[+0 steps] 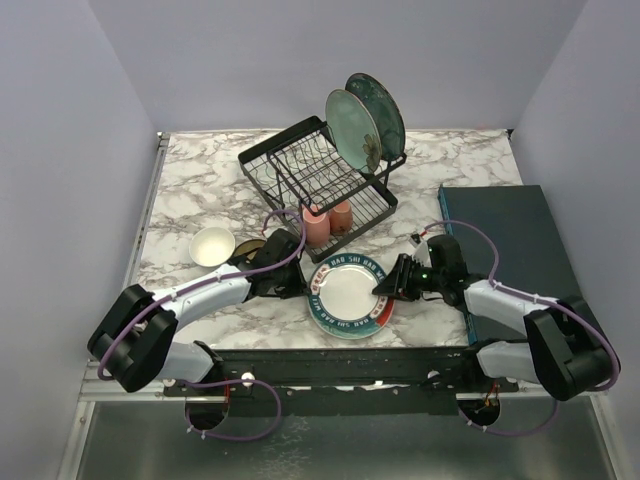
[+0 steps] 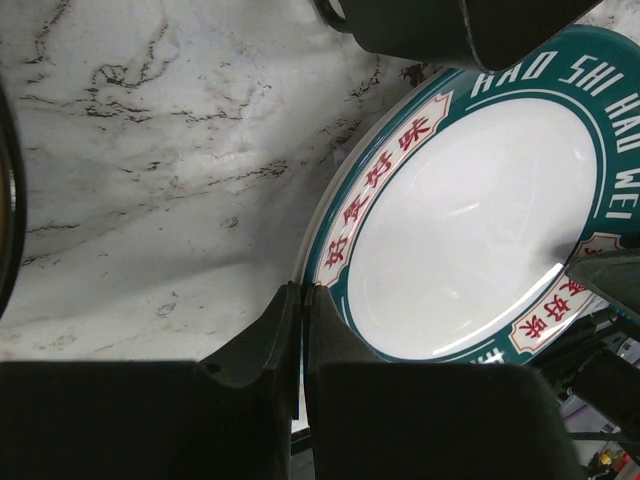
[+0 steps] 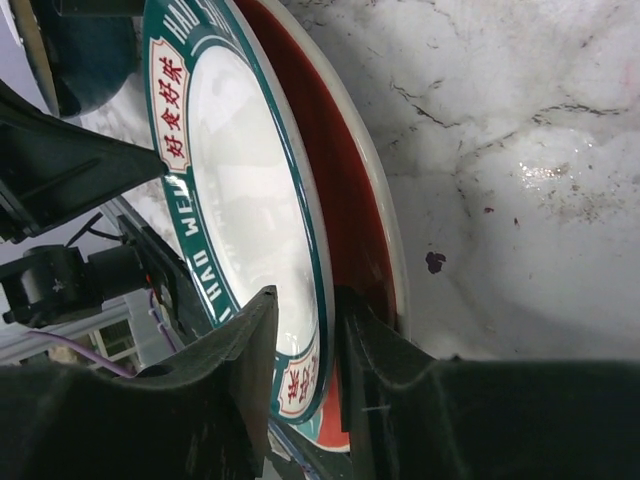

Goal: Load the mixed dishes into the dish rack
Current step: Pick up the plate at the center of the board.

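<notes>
A white plate with a teal lettered rim [image 1: 347, 293] lies on a red plate [image 3: 345, 190] at the near middle, its right side raised off the red one. My right gripper [image 1: 383, 287] is closing on the white plate's right rim [image 3: 300, 180], one finger on top and one underneath. My left gripper [image 1: 303, 284] is shut, its tips [image 2: 302, 288] against the plate's left rim [image 2: 470, 200]. The black wire dish rack [image 1: 300, 165] holds a pale green plate [image 1: 352, 130] and a dark teal plate [image 1: 385, 110] upright, and two pink mugs [image 1: 327, 222] in its lower tray.
A white bowl [image 1: 212, 245] and a dark bowl with a tan inside [image 1: 250, 247] sit left of the plates, beside my left arm. A dark teal flat slab [image 1: 500, 250] lies along the table's right side under my right arm.
</notes>
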`<state>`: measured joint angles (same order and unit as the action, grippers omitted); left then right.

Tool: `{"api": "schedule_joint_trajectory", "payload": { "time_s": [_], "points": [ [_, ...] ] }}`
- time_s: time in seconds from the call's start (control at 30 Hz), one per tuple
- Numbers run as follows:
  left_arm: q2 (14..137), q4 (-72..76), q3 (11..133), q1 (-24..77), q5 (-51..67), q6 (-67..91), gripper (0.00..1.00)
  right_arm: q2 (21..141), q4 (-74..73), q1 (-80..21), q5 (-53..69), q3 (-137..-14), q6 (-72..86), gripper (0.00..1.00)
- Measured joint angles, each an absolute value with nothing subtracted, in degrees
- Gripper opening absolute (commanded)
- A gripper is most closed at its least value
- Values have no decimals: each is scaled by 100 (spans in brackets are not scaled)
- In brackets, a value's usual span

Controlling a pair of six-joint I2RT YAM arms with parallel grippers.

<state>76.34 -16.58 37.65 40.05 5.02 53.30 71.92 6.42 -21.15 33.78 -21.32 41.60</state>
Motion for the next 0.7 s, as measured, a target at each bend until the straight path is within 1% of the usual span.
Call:
{"api": "schedule_joint_trajectory", "payload": {
  "time_s": [0.3, 0.37, 0.5, 0.57, 0.7],
  "points": [
    [7708, -1599, 3767, 4003, 556, 5301, 0, 7338, 954, -2115, 3524, -2112, 4338, 24],
    [7717, -1597, 3767, 4003, 556, 5293, 0, 7338, 978, -2115, 3533, -2112, 4357, 20],
    [7736, -1597, 3769, 4003, 556, 5284, 0, 7338, 993, -2115, 3551, -2112, 4394, 6],
    [7743, -1597, 3778, 4003, 558, 5282, 0, 7341, 982, -2115, 3529, -2112, 4366, 1],
    [7743, -1594, 3787, 4010, 585, 5277, 1, 7341, 930, -2115, 3474, -2084, 4331, 0]
  ]
}}
